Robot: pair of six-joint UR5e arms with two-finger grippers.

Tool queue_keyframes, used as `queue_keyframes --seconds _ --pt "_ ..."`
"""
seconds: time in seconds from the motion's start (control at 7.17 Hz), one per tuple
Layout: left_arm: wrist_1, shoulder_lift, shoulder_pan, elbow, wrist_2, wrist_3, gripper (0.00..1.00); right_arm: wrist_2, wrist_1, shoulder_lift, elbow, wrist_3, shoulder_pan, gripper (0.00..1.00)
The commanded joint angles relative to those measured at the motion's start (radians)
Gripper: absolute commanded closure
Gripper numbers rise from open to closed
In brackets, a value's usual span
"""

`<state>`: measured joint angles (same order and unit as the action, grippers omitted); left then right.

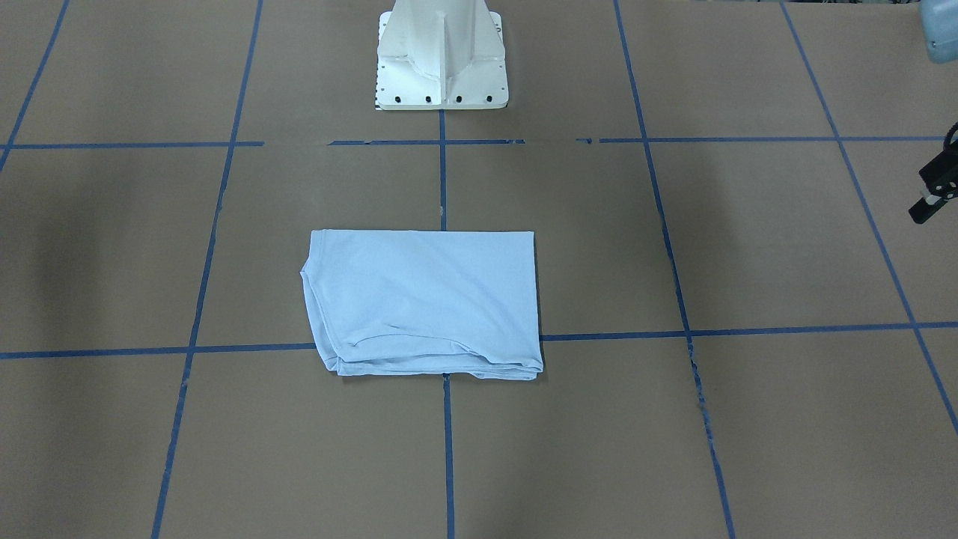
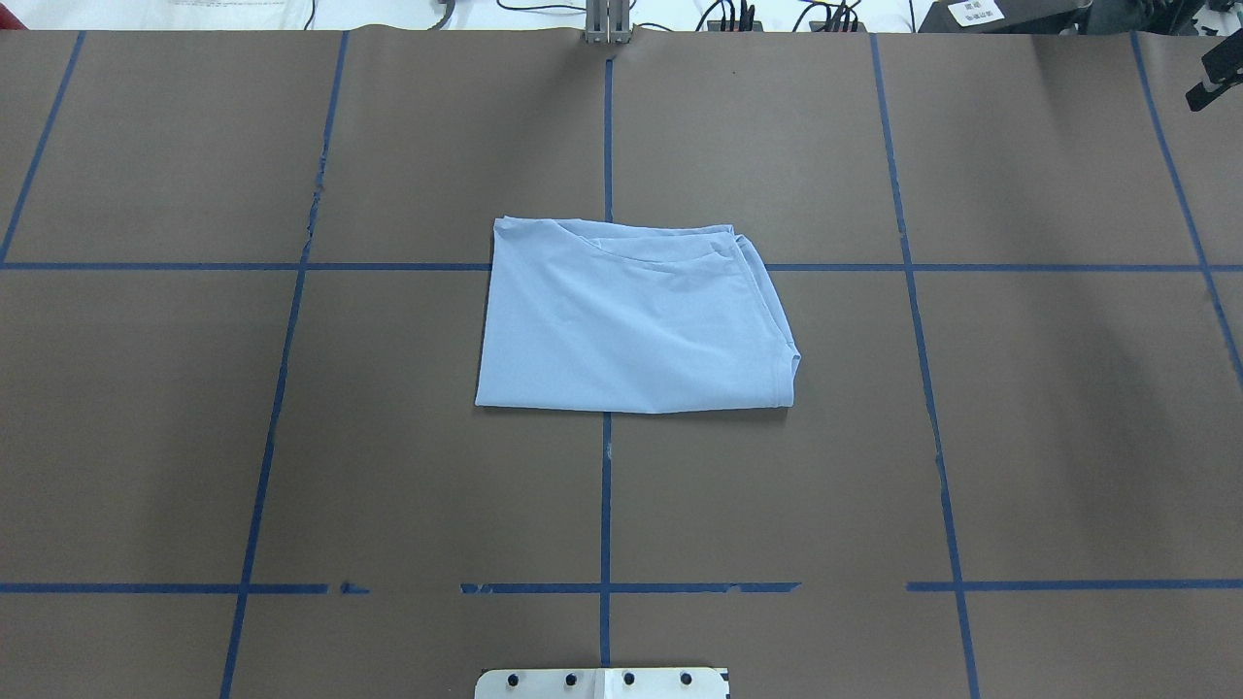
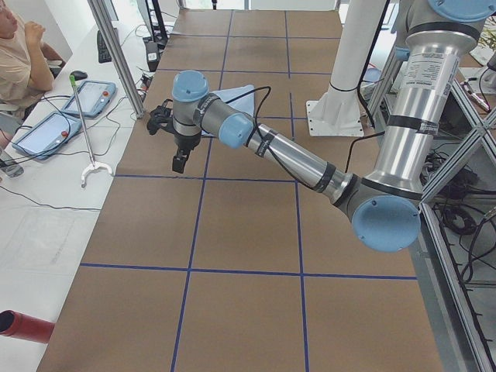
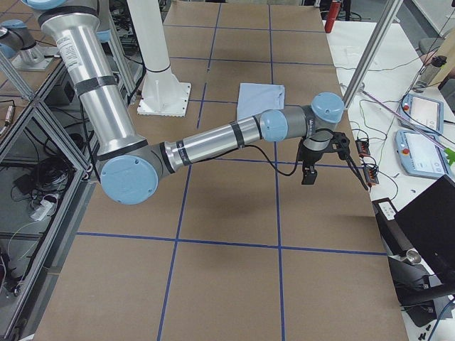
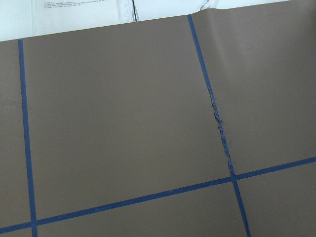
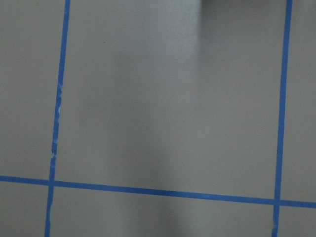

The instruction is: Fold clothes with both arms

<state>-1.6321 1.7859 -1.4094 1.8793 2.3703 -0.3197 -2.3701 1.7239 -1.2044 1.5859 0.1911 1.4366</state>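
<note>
T-shirt (image 1: 423, 299) is lying folded at the centre of the table (image 1: 748, 247). It is a soft light blue knit in a rough rectangle, sitting across a crossing of the blue tape lines (image 1: 447, 449).

The front-facing view is showing stacked layer edges along its 6 o'clock side and a curved hem at 9 o'clock. Overhead, the T-shirt (image 2: 631, 325) is showing those same layers at 12 and 3 o'clock, with smooth cloth elsewhere.

Left gripper (image 1: 932, 196) is only peeking in at the front-facing view's edge, between 2 and 3 o'clock from the shirt and well apart from it. It is black and angular, and I cannot tell its opening. The overhead view is not catching it.

The left-side view is giving the whole left arm (image 3: 294, 159), a shiny metal tube with light blue caps, with the gripper (image 3: 180, 159) hanging above the paper.

Right gripper (image 2: 1212, 83) is clipping the overhead frame at 2 o'clock from the shirt. I cannot tell its opening either. The right-side view is showing the right arm (image 4: 213, 142) stretched out low.

Both wrist views are showing matte brown paper and tape. The left wrist view is catching a crinkled tape strip (image 5: 219, 123).

White pedestal base (image 1: 441, 67) is standing at 12 o'clock from the shirt in the front-facing view.
</note>
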Motion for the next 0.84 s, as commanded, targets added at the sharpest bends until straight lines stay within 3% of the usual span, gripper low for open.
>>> queue_keyframes --seconds 0.0,0.28,0.7 --pt "-0.003 -0.04 0.003 0.041 0.057 0.007 0.0 0.005 -0.001 -0.01 0.013 0.002 -0.004 0.0" --pt "-0.018 -0.046 0.004 0.04 0.075 0.001 0.0 0.005 0.006 -0.021 0.065 0.002 -0.004 0.0" --pt "-0.023 -0.039 0.027 -0.017 0.159 -0.001 0.0 0.02 -0.004 -0.038 0.045 0.002 -0.021 0.0"
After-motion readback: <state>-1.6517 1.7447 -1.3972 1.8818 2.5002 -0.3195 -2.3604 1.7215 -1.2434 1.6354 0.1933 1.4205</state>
